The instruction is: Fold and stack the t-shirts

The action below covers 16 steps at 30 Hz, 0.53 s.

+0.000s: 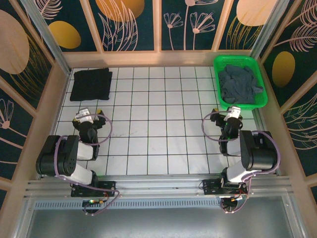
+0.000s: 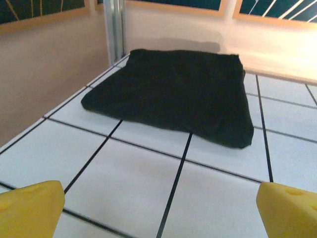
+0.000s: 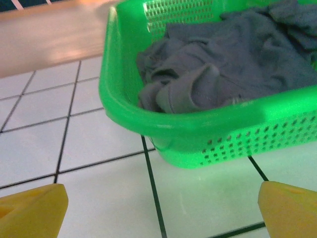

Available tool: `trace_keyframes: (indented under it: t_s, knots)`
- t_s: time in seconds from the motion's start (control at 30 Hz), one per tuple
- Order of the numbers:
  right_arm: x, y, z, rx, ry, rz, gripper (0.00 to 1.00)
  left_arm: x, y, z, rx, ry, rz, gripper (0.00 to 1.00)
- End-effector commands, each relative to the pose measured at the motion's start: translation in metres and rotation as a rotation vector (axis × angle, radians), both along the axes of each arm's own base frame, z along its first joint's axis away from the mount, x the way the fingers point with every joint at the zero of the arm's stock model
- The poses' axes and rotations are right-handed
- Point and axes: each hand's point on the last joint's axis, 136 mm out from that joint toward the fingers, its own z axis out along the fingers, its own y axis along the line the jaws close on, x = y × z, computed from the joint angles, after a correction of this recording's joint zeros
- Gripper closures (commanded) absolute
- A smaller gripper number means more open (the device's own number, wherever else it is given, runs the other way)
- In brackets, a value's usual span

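Crumpled grey t-shirt (image 3: 233, 69) in green basket (image 3: 198, 134) directly ahead of wide-open right tool (image 3: 161, 210), well apart from wide-open left tool (image 2: 158, 208).

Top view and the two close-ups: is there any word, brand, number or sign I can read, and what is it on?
None can be read.
Black t-shirt: plain, no print or label showing.
Grey t-shirt: plain.
Green basket: no marking.
Wall panels: leaf and flower patterns, no words.
White patch on the left arm: too small to tell.
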Motion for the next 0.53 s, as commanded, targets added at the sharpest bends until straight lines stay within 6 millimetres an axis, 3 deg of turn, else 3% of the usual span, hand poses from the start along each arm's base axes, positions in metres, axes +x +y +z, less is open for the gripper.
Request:
trace_keyframes:
  t_s: [0.0, 0.5]
  knots:
    - [0.008, 0.005, 0.026, -0.012, -0.103, 0.021, 0.01, 0.011, -0.003, 0.028, 0.017, -0.095, -0.023, 0.01]
    - [0.012, 0.016, 0.023, -0.025, -0.087, 0.097, 0.01, 0.009, -0.004, 0.03, 0.019, -0.105, -0.03, 0.01]
